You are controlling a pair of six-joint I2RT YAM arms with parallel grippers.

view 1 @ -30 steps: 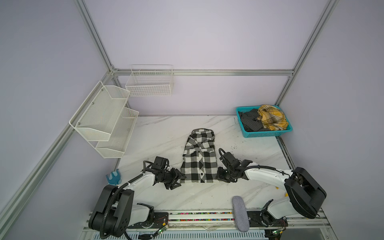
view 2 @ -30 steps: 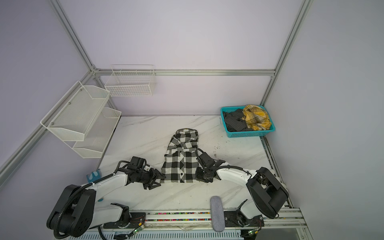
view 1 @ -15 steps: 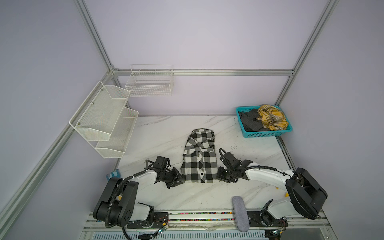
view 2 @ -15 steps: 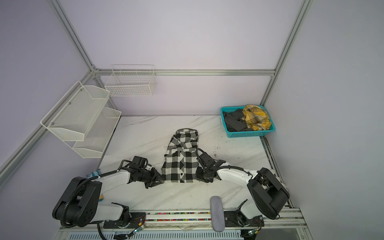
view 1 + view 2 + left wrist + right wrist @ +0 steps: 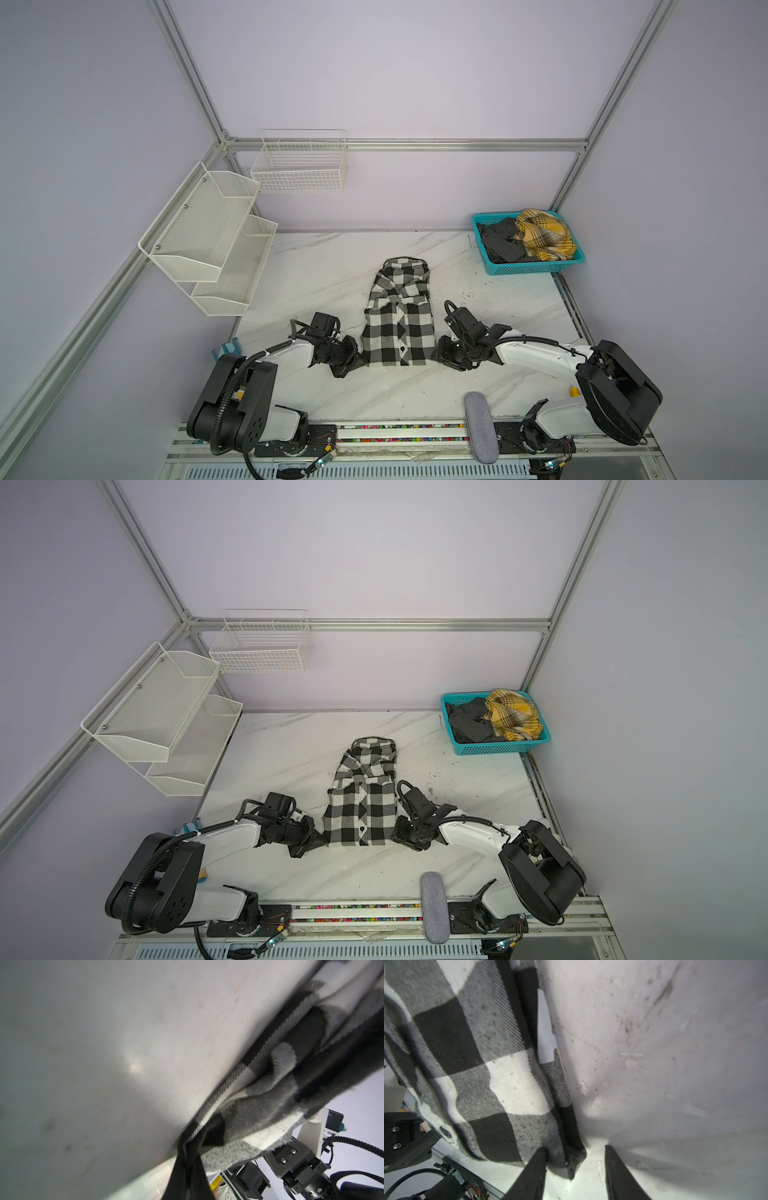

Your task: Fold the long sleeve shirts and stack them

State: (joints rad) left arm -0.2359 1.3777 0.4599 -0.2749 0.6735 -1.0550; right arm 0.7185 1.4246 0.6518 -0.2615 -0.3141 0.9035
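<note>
One check shirt (image 5: 399, 332) part-folded, left hand (image 5: 360, 360) clamped on hem, right hand (image 5: 439, 358) apart; two other shirts (image 5: 544, 239) in 2 o'clock basket (image 5: 528, 269)

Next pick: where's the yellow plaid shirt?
In both top views the yellow plaid shirt lies in the teal basket, far right, beside a dark grey shirt.

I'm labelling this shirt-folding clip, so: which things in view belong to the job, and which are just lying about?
Job: checked shirt, pinched by the left gripper, right gripper open at its corner; yellow plaid shirt and dark grey shirt in the teal basket.
Lying about: white mesh shelf, wire basket, grey pad, small blue thing.
</note>
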